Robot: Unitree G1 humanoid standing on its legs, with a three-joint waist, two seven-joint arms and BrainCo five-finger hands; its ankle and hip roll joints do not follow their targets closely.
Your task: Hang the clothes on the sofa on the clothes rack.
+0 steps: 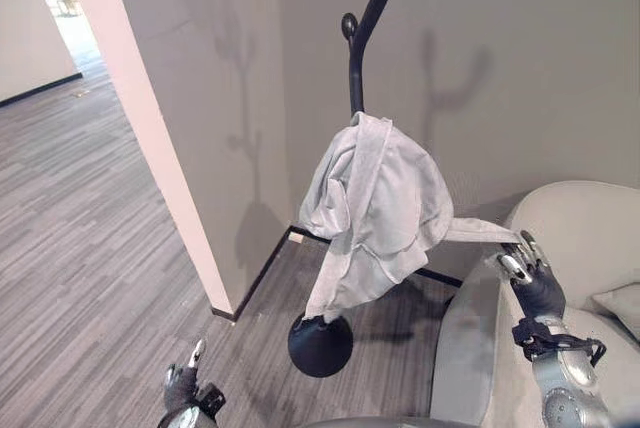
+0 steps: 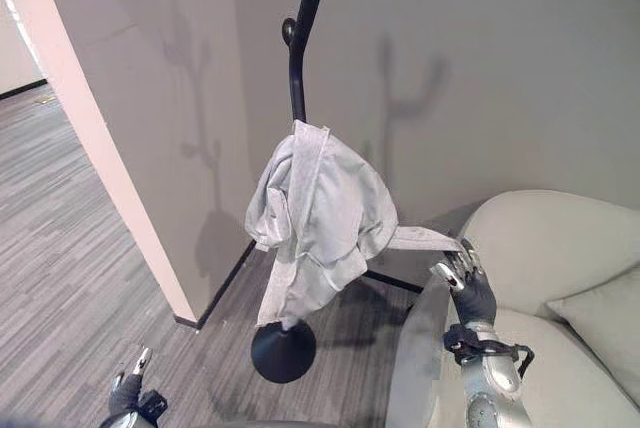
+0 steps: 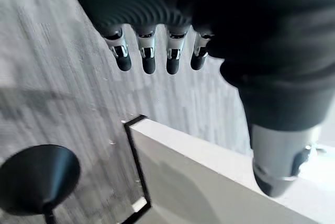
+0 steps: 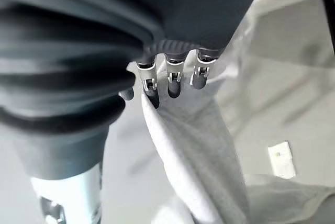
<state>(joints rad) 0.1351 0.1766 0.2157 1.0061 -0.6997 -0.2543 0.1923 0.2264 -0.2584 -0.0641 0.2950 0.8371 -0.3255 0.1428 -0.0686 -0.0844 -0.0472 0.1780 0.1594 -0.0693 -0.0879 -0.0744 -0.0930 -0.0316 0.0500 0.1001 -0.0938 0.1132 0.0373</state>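
A light grey garment (image 1: 375, 208) is draped over the black clothes rack (image 1: 358, 68), bunched around the pole above its round base (image 1: 320, 345). One sleeve (image 1: 480, 233) stretches sideways from the garment to my right hand (image 1: 535, 283), which is beside the sofa's armrest. In the right wrist view the open fingers (image 4: 172, 80) touch that sleeve (image 4: 193, 150). My left hand (image 1: 182, 383) hangs low over the floor, left of the rack's base, with straight fingers (image 3: 149, 56) and nothing in it.
The pale grey sofa (image 1: 590, 238) stands at the right with a cushion (image 1: 620, 303) on its seat. A wall corner (image 1: 170, 148) with black skirting rises just left of the rack. Grey plank floor (image 1: 80, 248) opens to the left.
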